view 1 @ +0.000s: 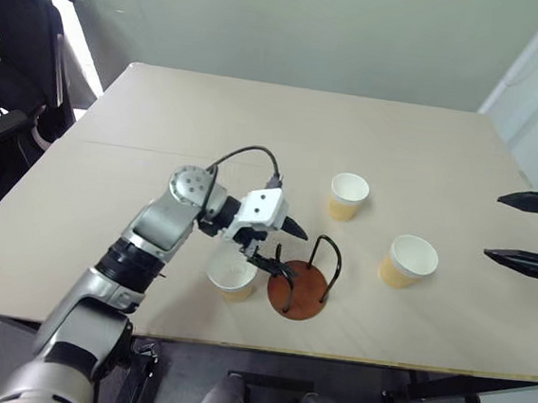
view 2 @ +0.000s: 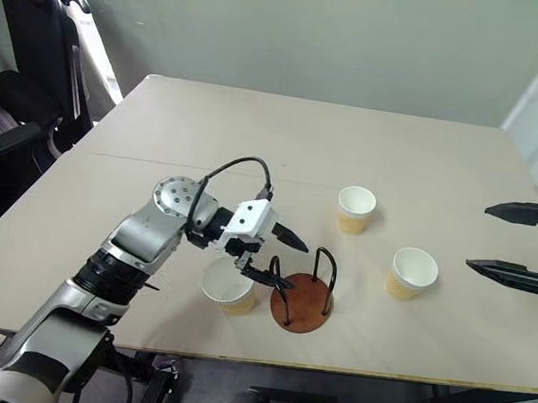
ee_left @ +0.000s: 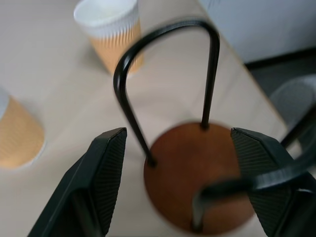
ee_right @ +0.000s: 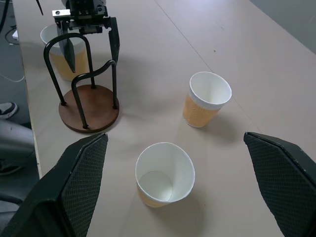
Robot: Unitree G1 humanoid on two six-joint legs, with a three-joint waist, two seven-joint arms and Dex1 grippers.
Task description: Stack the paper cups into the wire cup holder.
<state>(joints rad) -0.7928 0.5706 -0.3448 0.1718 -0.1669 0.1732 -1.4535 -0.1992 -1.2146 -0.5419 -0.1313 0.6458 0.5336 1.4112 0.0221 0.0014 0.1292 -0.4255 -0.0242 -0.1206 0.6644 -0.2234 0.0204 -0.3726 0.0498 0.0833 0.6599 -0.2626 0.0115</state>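
While the left pincer (view 2: 280, 257) hangs with its fingers spread and empty over the wire cup holder (view 2: 301, 302), that holder stands by the bench's (view 2: 256, 134) near edge with no cup inside it. One paper cup (view 2: 227, 287) sits upright just beside the holder, toward the bench's left edge. Two more cups (view 2: 355, 210) (view 2: 411, 273) stand apart toward the right edge, where the right pincer (view 2: 513, 241) hovers wide open and empty.
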